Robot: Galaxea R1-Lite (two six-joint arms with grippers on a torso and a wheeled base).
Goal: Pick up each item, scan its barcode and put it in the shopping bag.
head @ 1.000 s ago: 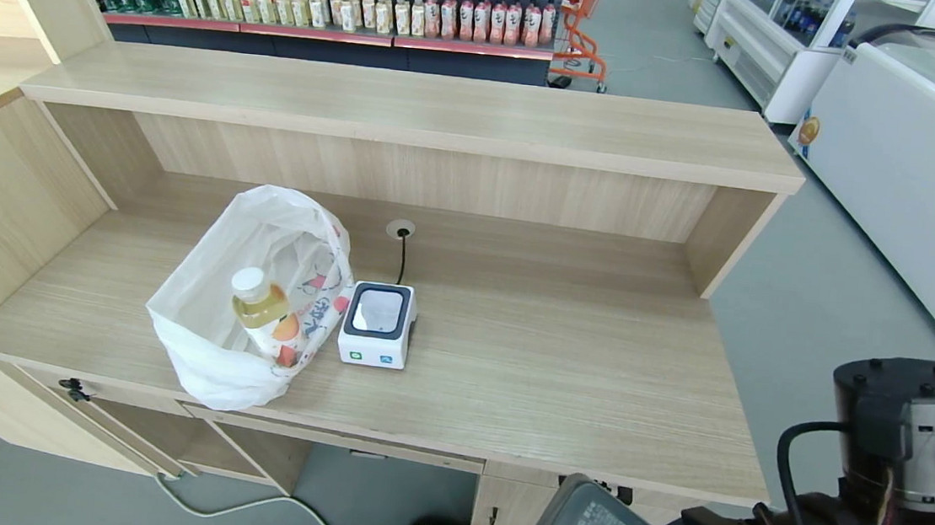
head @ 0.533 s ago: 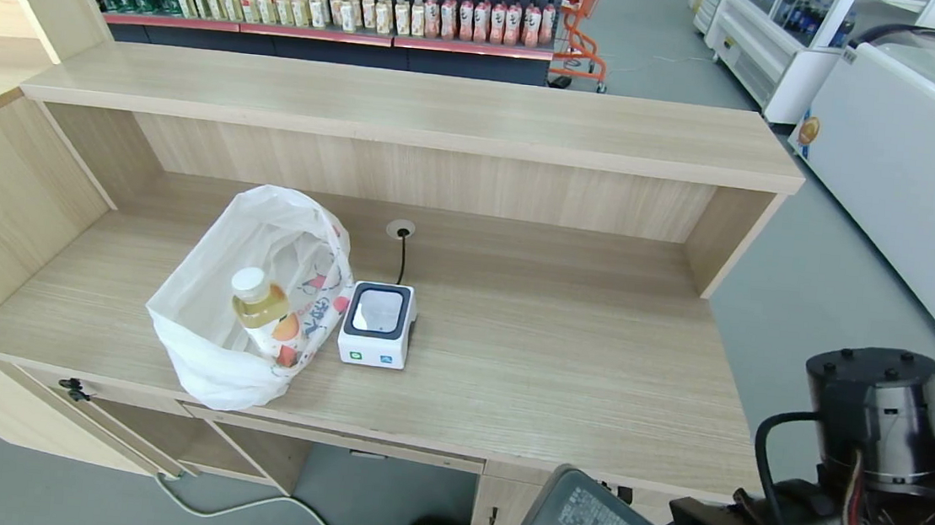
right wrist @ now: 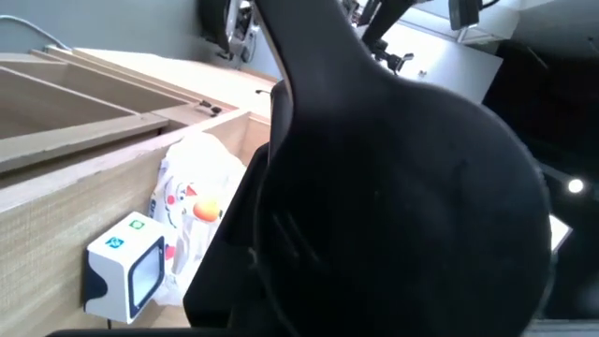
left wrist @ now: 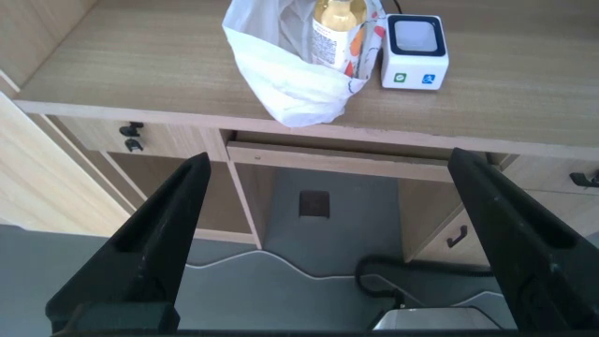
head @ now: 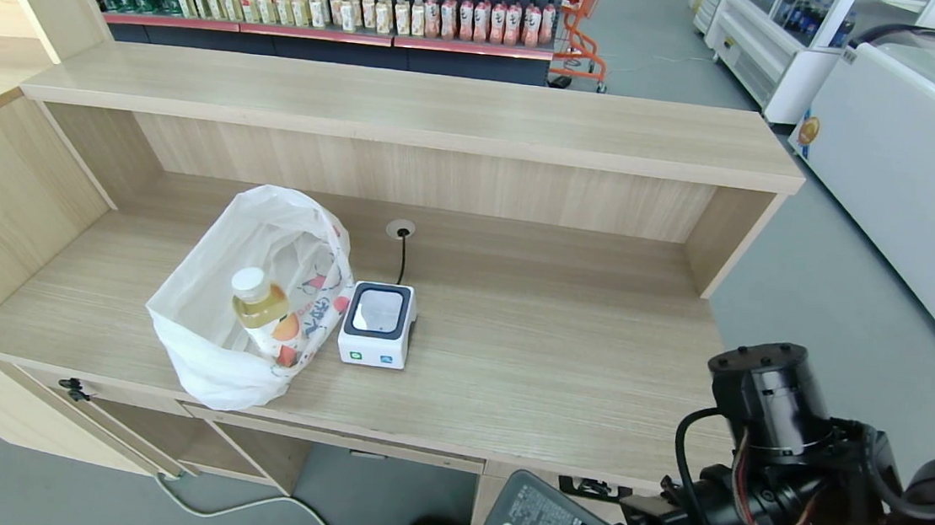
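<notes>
The bottle [head: 260,310] stands in the shopping bag [head: 193,353], but the right arm still has work to do at the counter [head: 552,363]. The left jaws gape wide and empty; the right jaws I cannot tell.

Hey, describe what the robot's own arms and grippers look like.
The left gripper has two flat, matte black fingers. The right arm is black, with a bolt-ringed cylindrical joint, a looped black cable and exposed reddish wires.

Bottle [head: 258,309] base deep inside shopping bag [head: 190,357]
</notes>
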